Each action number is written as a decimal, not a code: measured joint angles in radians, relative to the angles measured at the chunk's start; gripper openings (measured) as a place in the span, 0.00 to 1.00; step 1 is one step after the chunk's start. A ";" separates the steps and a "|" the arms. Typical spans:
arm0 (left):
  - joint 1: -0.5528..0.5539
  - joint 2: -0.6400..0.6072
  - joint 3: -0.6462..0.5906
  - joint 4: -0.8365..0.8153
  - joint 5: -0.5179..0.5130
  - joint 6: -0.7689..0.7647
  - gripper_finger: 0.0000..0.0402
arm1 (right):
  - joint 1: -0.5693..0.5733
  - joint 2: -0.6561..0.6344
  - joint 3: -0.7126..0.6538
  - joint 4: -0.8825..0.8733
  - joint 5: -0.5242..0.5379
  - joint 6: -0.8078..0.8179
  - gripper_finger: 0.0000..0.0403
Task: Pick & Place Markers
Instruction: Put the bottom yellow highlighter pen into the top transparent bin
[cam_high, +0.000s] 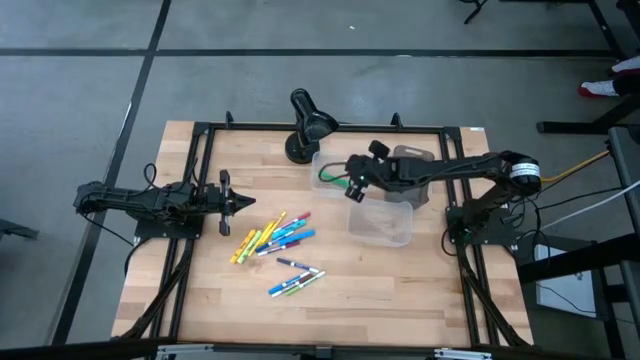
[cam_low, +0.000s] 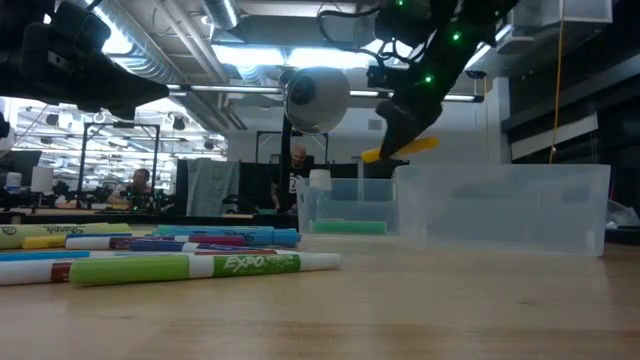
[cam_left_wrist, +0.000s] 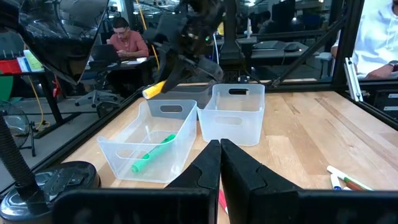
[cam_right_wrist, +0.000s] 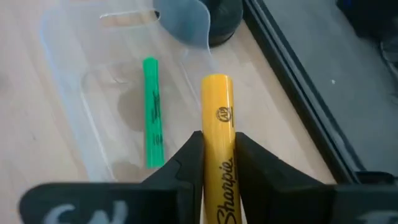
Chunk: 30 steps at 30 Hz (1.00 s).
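the right claw clamps a light, stiff, slippery yellow marker mid-barrel over the bin, while the left claw, fingers together, waits over the desk.

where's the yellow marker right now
The yellow marker is clamped in the right gripper, held in the air above the clear bin that already holds a green marker, near the black lamp at the table's far side.
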 joint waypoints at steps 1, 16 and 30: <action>0.000 0.000 0.000 0.000 0.000 0.000 0.02 | -0.011 0.000 -0.002 0.012 -0.014 -0.010 0.17; 0.000 0.000 0.000 0.000 0.000 0.000 0.02 | -0.122 0.003 -0.002 0.108 -0.185 -0.063 0.17; 0.000 0.000 0.000 0.000 0.000 0.000 0.02 | -0.135 0.073 -0.002 0.218 -0.310 -0.055 0.17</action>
